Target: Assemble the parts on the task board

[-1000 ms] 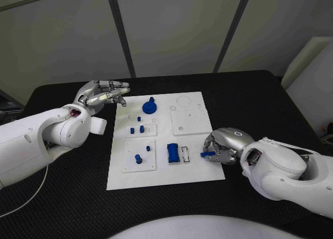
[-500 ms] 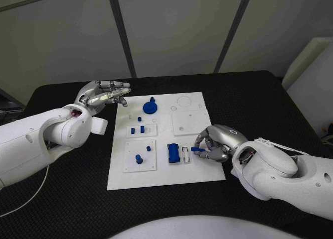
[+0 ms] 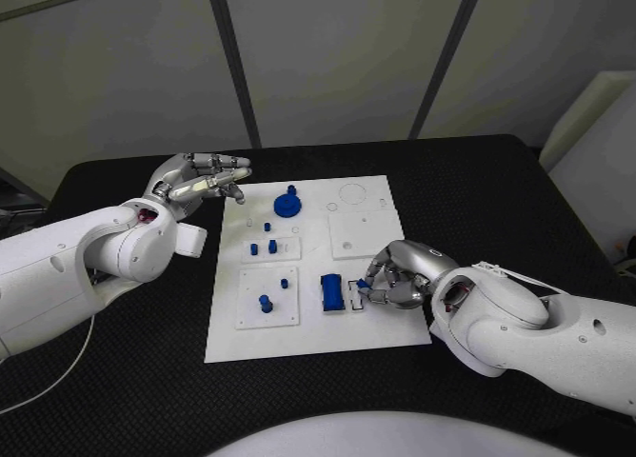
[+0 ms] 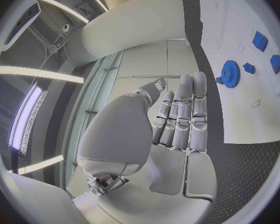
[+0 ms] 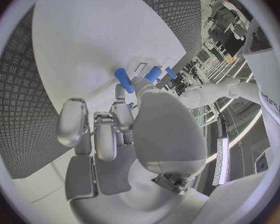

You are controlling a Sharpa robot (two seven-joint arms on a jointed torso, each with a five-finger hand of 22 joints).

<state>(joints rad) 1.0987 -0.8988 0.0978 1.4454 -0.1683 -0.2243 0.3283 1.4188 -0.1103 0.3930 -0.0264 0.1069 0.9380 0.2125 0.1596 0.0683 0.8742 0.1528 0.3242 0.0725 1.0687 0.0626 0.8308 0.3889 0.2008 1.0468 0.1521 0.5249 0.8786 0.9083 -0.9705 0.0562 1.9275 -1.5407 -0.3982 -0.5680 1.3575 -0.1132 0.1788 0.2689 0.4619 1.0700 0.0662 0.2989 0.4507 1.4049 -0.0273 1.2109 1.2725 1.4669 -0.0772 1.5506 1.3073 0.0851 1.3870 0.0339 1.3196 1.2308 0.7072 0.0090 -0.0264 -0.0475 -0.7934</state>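
Part [image 5: 124, 80] half hidden by right hand [image 3: 396, 276].

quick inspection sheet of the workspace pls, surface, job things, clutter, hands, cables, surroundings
surface: black table, bare around the board
job's things: white task board mid-table; blue gear, blue block and small blue pegs on it
clutter: nothing seen
hands: left hand empty, fingers apart, over the board's far left corner; right hand pinches a small blue part beside the blue block
cables: thin pale cable under the left arm
surroundings: grey wall panels behind
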